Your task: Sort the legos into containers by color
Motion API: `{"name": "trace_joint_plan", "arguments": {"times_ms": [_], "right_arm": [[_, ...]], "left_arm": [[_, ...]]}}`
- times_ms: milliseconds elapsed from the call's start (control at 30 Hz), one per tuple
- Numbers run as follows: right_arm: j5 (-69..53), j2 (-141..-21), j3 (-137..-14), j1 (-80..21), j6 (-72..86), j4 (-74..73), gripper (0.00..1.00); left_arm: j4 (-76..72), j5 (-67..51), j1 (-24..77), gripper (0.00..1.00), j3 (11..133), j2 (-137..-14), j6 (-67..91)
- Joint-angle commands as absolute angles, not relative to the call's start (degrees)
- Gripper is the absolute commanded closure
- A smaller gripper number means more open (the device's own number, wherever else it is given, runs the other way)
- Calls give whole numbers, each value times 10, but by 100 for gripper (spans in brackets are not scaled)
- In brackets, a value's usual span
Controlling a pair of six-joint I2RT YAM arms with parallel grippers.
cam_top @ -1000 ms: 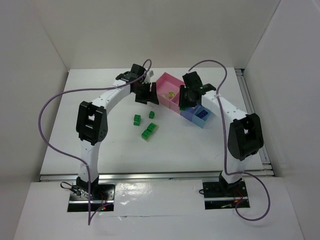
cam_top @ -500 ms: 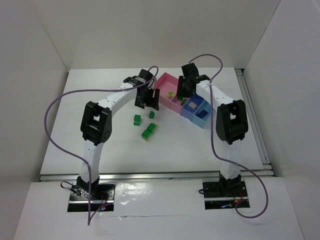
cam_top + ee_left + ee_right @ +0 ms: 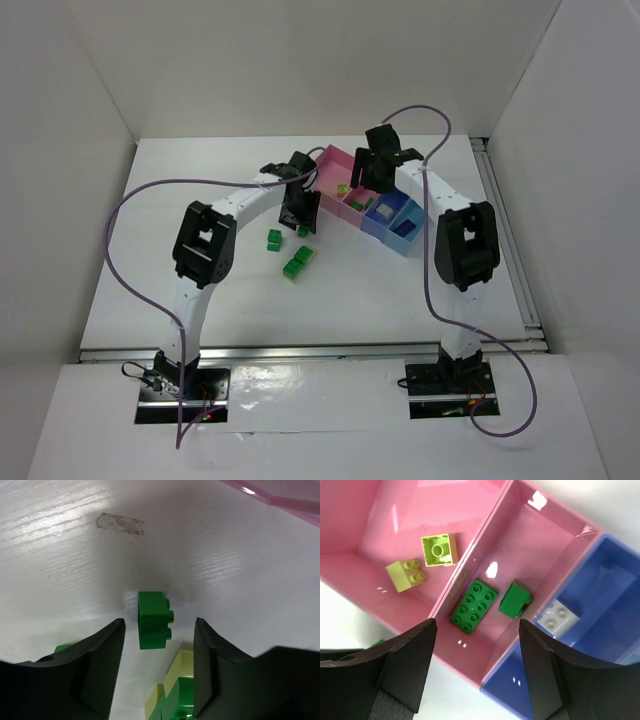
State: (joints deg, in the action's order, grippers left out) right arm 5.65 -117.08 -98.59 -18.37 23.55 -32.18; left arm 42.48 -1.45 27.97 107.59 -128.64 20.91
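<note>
My left gripper [image 3: 159,630] is open and low over the table, with a small green lego [image 3: 152,620] lying untouched between its fingers. A yellow-green and green clump of legos [image 3: 172,695] lies just below it. My right gripper [image 3: 477,665] hangs open and empty over the small pink container [image 3: 540,545]. That container holds a flat green lego [image 3: 474,605] and a small green lego [image 3: 515,599] lying on its side. The large pink container [image 3: 365,525] holds two yellow-green legos [image 3: 438,550]. A pale lego [image 3: 557,617] sits in the blue container [image 3: 605,595].
In the top view the row of containers [image 3: 335,165] runs diagonally at the table's back centre, with the right gripper [image 3: 368,185] above it. Loose green legos [image 3: 274,238] and a clump [image 3: 299,260] lie to its left, near the left gripper [image 3: 300,208]. White walls enclose the table.
My right gripper opened over the small pink container. My left gripper came down toward the loose green legos.
</note>
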Motion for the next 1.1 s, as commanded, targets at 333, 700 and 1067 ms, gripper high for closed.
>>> {"name": "trace_joint_plan", "arguments": {"times_ms": [333,700,1067], "right_arm": [[117,-965,-928,-152,227,-338,27],[156,-844,-838,-115,216,-338,27],[140,-812,-815,-105,216,-338,27]], "left_arm": [[451,-70,287,95,1138,-1278,203],[403,-241,293,97,1279,-1299,248],[300,-260,308,38,1390,-1404,316]]}}
